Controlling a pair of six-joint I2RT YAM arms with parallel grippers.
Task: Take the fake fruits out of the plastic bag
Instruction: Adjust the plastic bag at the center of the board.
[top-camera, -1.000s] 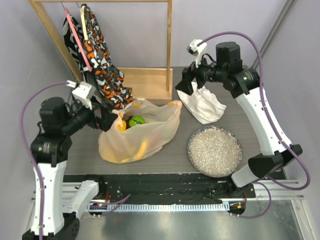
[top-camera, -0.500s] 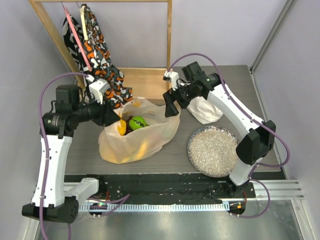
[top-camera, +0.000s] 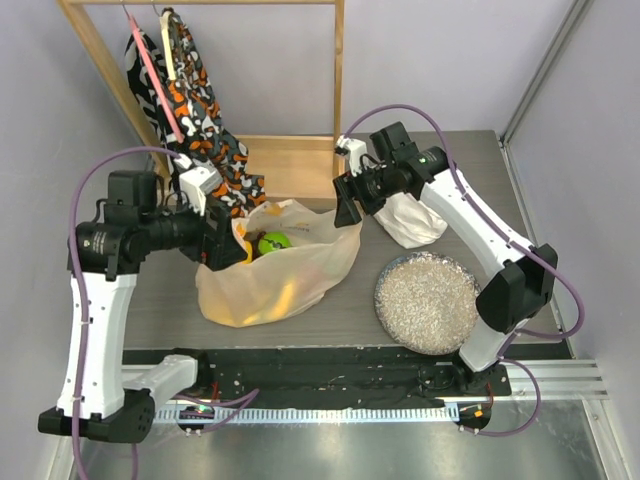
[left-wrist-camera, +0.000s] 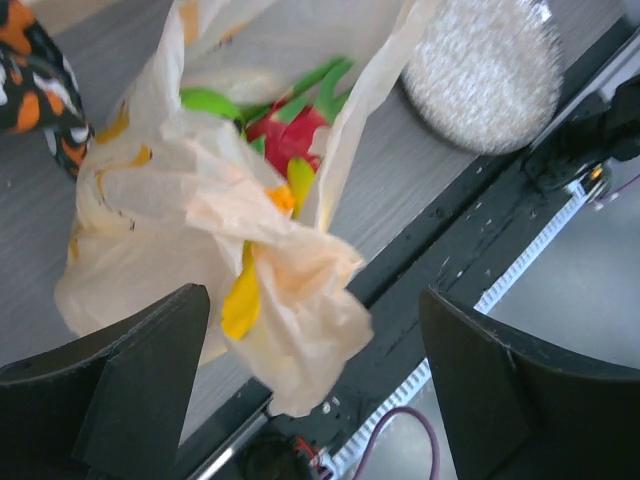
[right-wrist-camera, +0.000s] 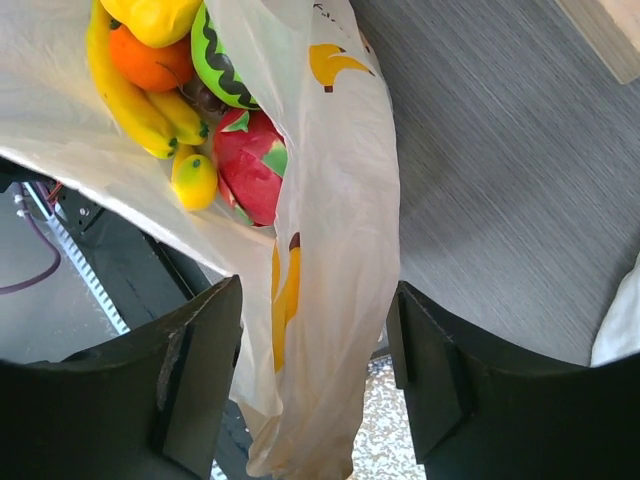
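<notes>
Arms have both moved in to the plastic bag (top-camera: 290, 285) on the table (top-camera: 470, 150). My left gripper (top-camera: 224, 243) and right gripper (top-camera: 345, 207) stand spread around its rims, grasping nothing. The fake fruits (right-wrist-camera: 150, 65) lie inside, so I judge gripping comes next.

Left gripper (top-camera: 225, 250), right gripper (top-camera: 345, 207): both pointed inward, jaws spread wide.

The plastic bag (top-camera: 305, 280), thin, translucent pale peach with yellow banana prints, lies slumped on the table, its mouth gaping toward 12 o'clock in the top view. A green round fruit (top-camera: 273, 241) shows at the mouth. In the right wrist view the fruits are heaped together inside the bag: a banana bunch (right-wrist-camera: 125, 95), an orange (right-wrist-camera: 150, 62) and, at the orange's 4 o'clock, a pink dragon fruit (right-wrist-camera: 250, 165), with a small lemon (right-wrist-camera: 194, 180) at its 9 o'clock.
</notes>
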